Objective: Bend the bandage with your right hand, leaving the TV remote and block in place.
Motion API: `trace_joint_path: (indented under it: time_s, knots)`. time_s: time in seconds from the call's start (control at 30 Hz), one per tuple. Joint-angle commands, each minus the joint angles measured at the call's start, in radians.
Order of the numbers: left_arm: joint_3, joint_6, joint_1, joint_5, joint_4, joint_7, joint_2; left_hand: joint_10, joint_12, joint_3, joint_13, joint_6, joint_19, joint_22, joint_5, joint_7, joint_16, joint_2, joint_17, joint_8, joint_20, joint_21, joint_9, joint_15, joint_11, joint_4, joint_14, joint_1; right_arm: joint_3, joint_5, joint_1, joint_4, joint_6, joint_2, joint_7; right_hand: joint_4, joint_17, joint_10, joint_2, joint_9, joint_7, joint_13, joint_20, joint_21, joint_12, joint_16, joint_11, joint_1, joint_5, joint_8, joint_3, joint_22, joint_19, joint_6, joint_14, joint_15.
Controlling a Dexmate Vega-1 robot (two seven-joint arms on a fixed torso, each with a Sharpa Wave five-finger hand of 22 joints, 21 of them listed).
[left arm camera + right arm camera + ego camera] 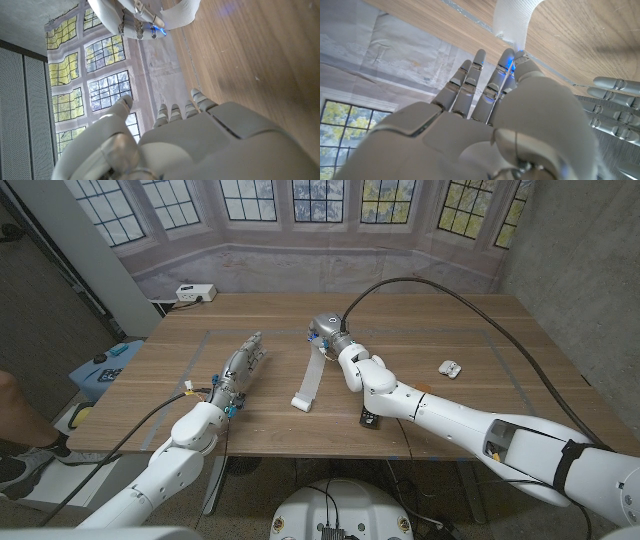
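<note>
A long white bandage [310, 380] lies on the wooden table [480, 330], running from mid-table toward the near edge. My right hand [328, 330] is at its far end and pinches that end [512, 17] between thumb and fingertips, and the strip curves up there [182, 12]. The black TV remote [370, 418] lies near the front edge, partly hidden under my right forearm. A small white block [450, 368] sits to the right. My left hand [243, 365] stays left of the bandage with straight fingers, holding nothing.
A white power strip [195, 292] lies at the table's back left corner. A blue object [105, 370] stands off the table's left side. A black cable [450, 295] arcs over the right half of the table.
</note>
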Motion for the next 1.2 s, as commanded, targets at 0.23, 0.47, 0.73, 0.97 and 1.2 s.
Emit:
trace_joint_path:
  time_s: [0.23,0.47,0.73,0.97,1.2]
  knots:
    - [0.014,-0.016,-0.039,-0.013,0.048,-0.055,-0.01,0.002,-0.003,-0.005,0.006,-0.001,0.013,0.005,0.002,-0.001,0.002,-0.004,0.003,0.0,0.0,-0.005,0.002,0.006,-0.004,-0.002,0.003,0.012,-0.016,-0.042,-0.017,-0.058,-0.072,0.002,0.034,0.0,0.004,0.008,-0.001,0.005,0.004,0.001,-0.085,0.0,0.006,0.008,0.0,0.014,0.004,-0.007,-0.006,0.003,0.008,0.007,0.015,-0.156]
    - [0.018,-0.023,-0.043,-0.01,0.051,-0.06,-0.013,0.002,-0.003,-0.006,0.005,-0.002,0.013,0.005,0.002,-0.001,0.002,-0.004,0.003,0.0,0.0,-0.006,0.002,0.007,-0.005,-0.003,0.002,0.013,-0.018,-0.054,-0.021,-0.078,-0.08,-0.002,0.045,0.001,0.004,0.01,-0.001,0.006,0.005,0.0,-0.085,0.0,0.005,0.008,0.001,0.017,0.005,-0.009,-0.009,0.003,0.009,0.008,0.016,-0.156]
    - [0.015,-0.025,-0.04,-0.007,0.046,-0.053,-0.01,0.002,-0.003,-0.006,0.005,-0.001,0.014,0.005,0.002,-0.001,0.002,-0.004,0.003,0.0,-0.001,-0.007,0.002,0.007,-0.004,-0.004,0.002,0.014,-0.02,-0.067,-0.023,-0.088,-0.088,0.003,0.054,0.0,0.004,0.011,0.0,0.006,0.008,0.001,-0.084,-0.001,0.006,0.007,0.002,0.022,0.005,-0.009,-0.012,0.003,0.009,0.013,0.017,-0.157]
    - [0.011,-0.026,-0.038,-0.008,0.044,-0.052,-0.006,0.003,-0.002,-0.007,0.005,-0.002,0.014,0.005,0.002,-0.002,0.002,-0.004,0.003,0.0,0.0,-0.008,0.001,0.007,-0.005,-0.005,0.003,0.015,-0.023,-0.072,-0.02,-0.086,-0.09,0.016,0.06,0.002,0.004,0.011,0.001,0.007,0.007,0.001,-0.084,-0.001,0.005,0.007,0.003,0.024,0.005,-0.011,-0.015,0.004,0.009,0.013,0.019,-0.156]
    - [0.006,-0.032,-0.038,-0.011,0.047,-0.055,-0.005,0.002,-0.002,-0.007,0.005,-0.002,0.014,0.005,0.002,-0.001,0.002,-0.003,0.003,0.0,0.0,-0.008,0.001,0.006,-0.004,-0.006,0.003,0.016,-0.028,-0.077,-0.022,-0.092,-0.098,0.022,0.07,0.002,0.004,0.011,0.0,0.007,0.005,0.002,-0.082,-0.001,0.005,0.007,0.003,0.026,0.005,-0.012,-0.017,0.004,0.009,0.012,0.018,-0.156]
